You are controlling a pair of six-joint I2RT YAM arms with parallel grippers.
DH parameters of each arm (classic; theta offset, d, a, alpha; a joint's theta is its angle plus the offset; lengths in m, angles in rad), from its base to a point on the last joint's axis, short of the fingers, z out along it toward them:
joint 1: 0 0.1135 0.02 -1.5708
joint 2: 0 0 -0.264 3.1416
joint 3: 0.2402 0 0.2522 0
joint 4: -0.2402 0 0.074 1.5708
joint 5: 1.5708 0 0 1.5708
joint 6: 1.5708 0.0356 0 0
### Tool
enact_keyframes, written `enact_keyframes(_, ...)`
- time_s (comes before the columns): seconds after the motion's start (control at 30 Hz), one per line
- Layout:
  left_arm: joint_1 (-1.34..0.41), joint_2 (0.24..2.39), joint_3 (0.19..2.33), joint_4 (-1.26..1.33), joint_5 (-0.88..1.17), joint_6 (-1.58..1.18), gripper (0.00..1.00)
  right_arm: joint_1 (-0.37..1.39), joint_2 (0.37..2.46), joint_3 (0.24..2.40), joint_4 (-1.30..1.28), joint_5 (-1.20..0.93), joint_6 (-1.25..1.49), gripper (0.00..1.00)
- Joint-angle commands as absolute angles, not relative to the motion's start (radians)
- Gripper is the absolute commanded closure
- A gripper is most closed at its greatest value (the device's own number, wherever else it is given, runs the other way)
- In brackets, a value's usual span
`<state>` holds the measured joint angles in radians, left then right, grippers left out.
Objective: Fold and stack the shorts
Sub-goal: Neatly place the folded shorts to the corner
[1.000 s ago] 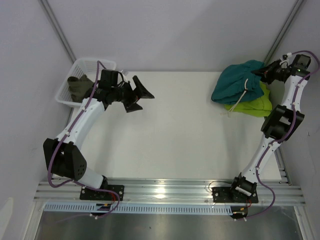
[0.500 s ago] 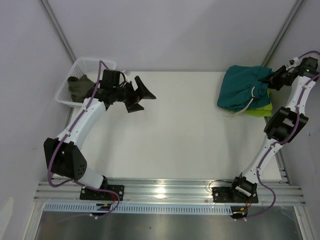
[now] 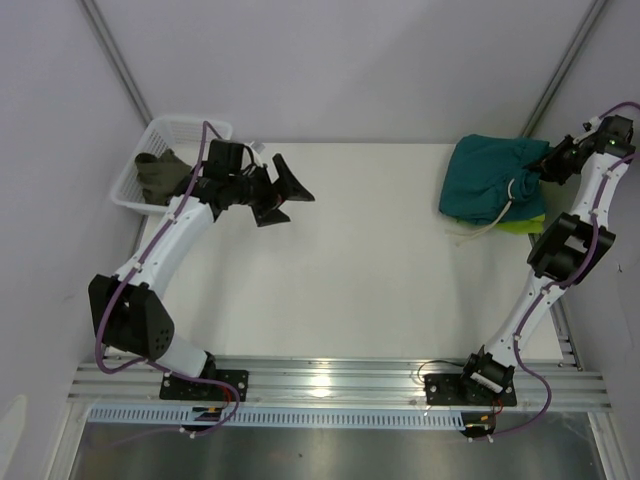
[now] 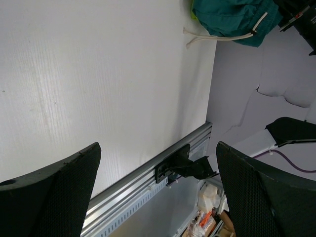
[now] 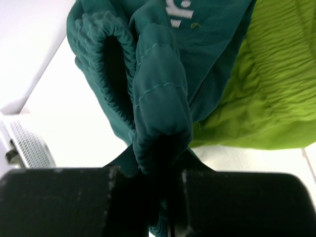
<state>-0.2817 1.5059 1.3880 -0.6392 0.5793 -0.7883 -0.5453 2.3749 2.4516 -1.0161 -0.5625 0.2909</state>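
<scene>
Starting at the near edge of the worktop [image 3: 370,290]: open room in the middle for spreading cloth. Farther up on the left, left jaws spread wide and holding nothing, hanging above the worktop just beside the white basket [image 3: 128,192]. Lying in that basket, the dark olive pair [image 3: 160,172], crumpled and unfolded. At the far right corner, right jaws clenched on a bunched fold of the teal pair [image 5: 163,74], close to the gathered waistband by the look of the wrist view. Draped from that grip and resting partly on top of the lime-green pair [image 5: 266,89], with the cream drawstring [image 3: 478,230] trailing toward the middle.

Judged as the step in hand: laying the teal pair down on the lime-green pair to stack it. To do it well, bring the teal cloth down onto the lime-green pair without dragging that one along, then let go there. Lower slowly, spreading the legs flat rather than dropping a heap. Keep the left jaws by the basket, and lay the pair down with the right jaws alone. Mind the drawstring: easily snagged, or trapped inside a fold. Hold firm until the pair is settled on the stack, then release at once; soft thin cloth, probably quick to slip from a small pinch.
</scene>
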Motion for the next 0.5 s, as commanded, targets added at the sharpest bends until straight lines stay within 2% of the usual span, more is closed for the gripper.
enact_keyframes(0.0,-0.299,1.52,1.407,-0.646,0.588,-0.769,0.01,-0.589,2.402,2.49,-0.856,-0.442,0.339,1.0)
enact_keyframes(0.27,-0.307,1.548,1.442,-0.666,0.588,-0.756,0.01,-0.543,2.434,2.453,-0.788,-0.278,0.305,1.0)
enact_keyframes(0.33,-0.307,1.552,1.442,-0.667,0.589,-0.755,0.01,-0.525,2.447,2.457,-0.799,-0.22,0.287,0.98)
enact_keyframes(0.4,-0.308,1.555,1.445,-0.669,0.592,-0.755,0.01,-0.515,2.459,2.454,-0.811,-0.175,0.276,0.92)
enact_keyframes(0.47,-0.31,1.555,1.443,-0.67,0.591,-0.755,0.01,-0.511,2.461,2.438,-0.81,-0.167,0.275,0.93)
